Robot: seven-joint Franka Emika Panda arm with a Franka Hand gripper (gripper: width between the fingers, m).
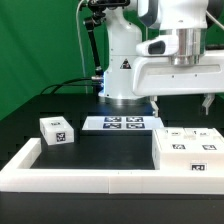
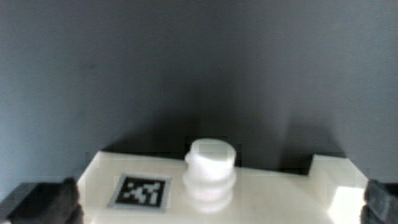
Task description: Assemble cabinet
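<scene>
**Reader:** Where is your end effector, and what state is it in?

**Arm:** My end effector (image 1: 183, 101) hangs on the exterior view's right, above the black desk (image 1: 100, 148). Its two fingers are spread wide apart. Nothing sits between them and they touch nothing.

**Reader:** Where is the cabinet?

**Arm:** The cabinet body (image 1: 190, 152), a large white boxy piece, rests on the desk at the exterior view's right. It lies below my end effector and apart from it. Black-and-white square tags show on its upper faces. One small white drawer block (image 1: 57, 130), also tagged, stands alone on the exterior view's left, well apart from the body.

**Reader:** What else is on the desk?

**Arm:** The marker board (image 1: 122, 124) lies flat between the block and the body, farther back and just in front of my white base (image 1: 125, 80). A long white border rail (image 1: 90, 172) runs along the near edge and turns a corner at the left. A green backdrop (image 1: 30, 40) fills the far side.

**Reader:** What does the wrist view show?

**Arm:** A soft, blurred look down onto a white part of the cabinet. It bears one square tag (image 2: 143, 190), and a short white round peg (image 2: 210, 165) stands beside the tag. My dark fingertips (image 2: 36, 205) show on either side of it.
</scene>
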